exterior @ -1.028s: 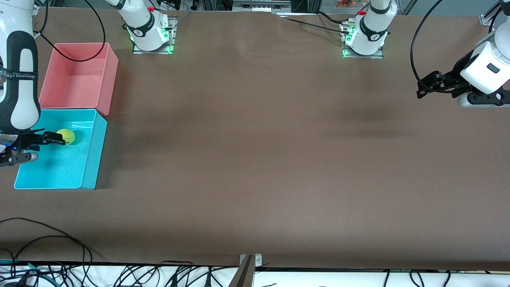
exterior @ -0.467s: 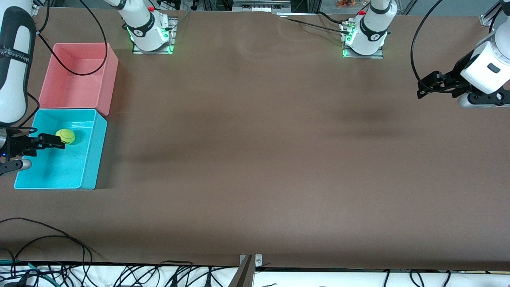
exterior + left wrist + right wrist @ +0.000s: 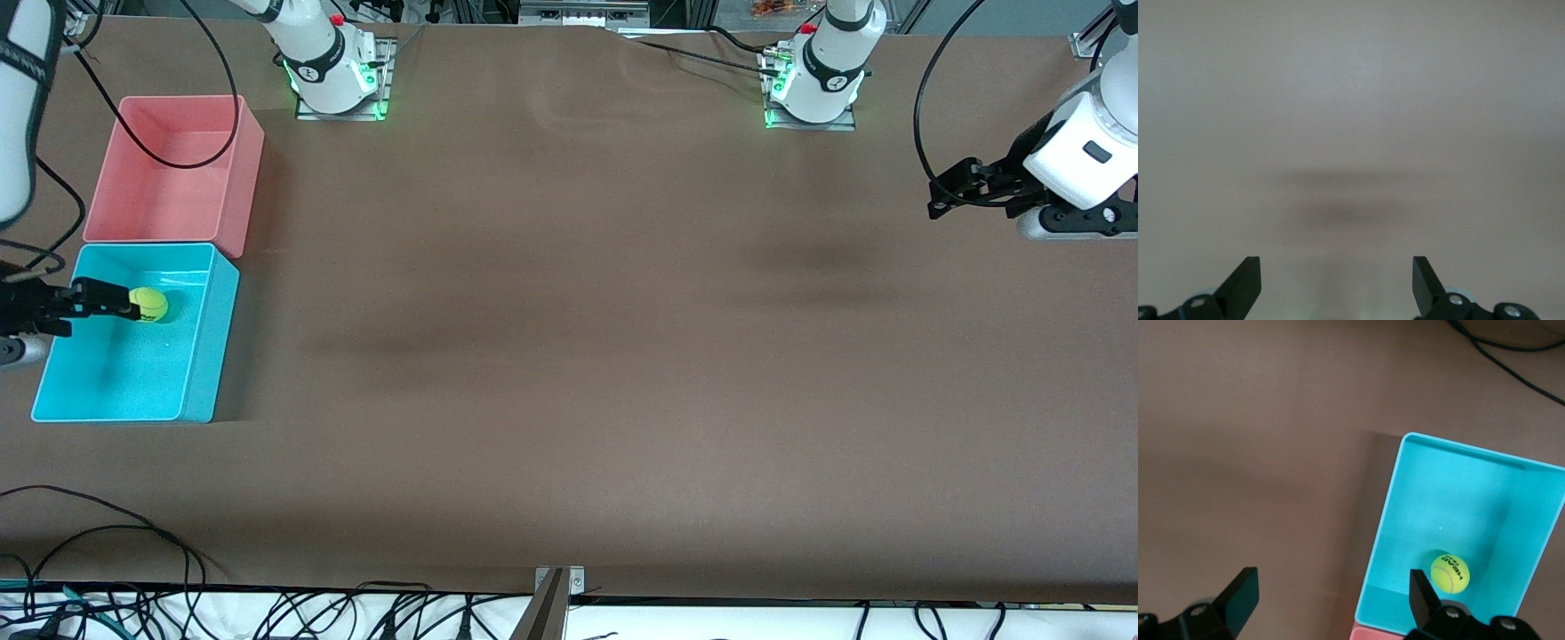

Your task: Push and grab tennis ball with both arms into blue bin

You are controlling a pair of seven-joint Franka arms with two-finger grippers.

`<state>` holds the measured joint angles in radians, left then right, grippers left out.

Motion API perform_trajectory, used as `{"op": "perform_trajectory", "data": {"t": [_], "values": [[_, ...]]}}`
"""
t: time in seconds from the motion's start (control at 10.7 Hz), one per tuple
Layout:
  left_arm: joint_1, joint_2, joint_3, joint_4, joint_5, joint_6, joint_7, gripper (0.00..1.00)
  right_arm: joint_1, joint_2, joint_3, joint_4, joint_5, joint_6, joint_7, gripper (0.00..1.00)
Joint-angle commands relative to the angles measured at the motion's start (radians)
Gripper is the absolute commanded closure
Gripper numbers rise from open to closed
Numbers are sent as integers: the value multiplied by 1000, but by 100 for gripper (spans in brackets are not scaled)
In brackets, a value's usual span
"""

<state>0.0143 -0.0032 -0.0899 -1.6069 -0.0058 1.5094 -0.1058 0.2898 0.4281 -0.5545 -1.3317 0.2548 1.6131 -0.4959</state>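
Observation:
The tennis ball (image 3: 149, 304) (image 3: 1449, 573), yellow-green with dark print, lies inside the blue bin (image 3: 201, 356) (image 3: 1386, 520) at the right arm's end of the table. My right gripper (image 3: 111, 300) (image 3: 1331, 587) hangs over the bin's outer edge, up in the air. It is open, with nothing between its fingers and not touching the ball. My left gripper (image 3: 941, 191) (image 3: 1337, 267) waits open and empty over bare table at the left arm's end. The left wrist view holds only brown table surface.
A pink bin (image 3: 173, 169) (image 3: 1368, 633) stands against the blue bin, farther from the front camera. Both arm bases (image 3: 333, 71) (image 3: 813, 80) sit along the back edge. Black cables (image 3: 107, 533) trail over the table's near corner by the blue bin.
The right arm has lifted and drawn back toward its end of the table, its open gripper rising off the bin. The ball stays put in the blue bin. The left arm barely moved.

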Motion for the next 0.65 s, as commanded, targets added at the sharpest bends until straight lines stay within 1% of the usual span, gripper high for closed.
{"op": "perform_trajectory", "data": {"t": [0.0,0.09,0.28,0.47,0.56], "values": [[-7,11,-10,30,9,-38,-9,0,-101,-153,190,-21,-101,-84,170,0],[-7,11,-10,31,9,-44,-9,0,-133,-199,255,-23,-138,-110,207,0],[-7,11,-11,30,9,-46,-9,0,-225,-287,384,-52,-172,-154,321,0],[-8,11,-13,32,7,-46,-9,0,-357,-308,529,-76,-178,-139,349,0],[-7,11,-22,32,7,-46,-9,0,-421,-319,601,-87,-196,-119,350,0]]}}
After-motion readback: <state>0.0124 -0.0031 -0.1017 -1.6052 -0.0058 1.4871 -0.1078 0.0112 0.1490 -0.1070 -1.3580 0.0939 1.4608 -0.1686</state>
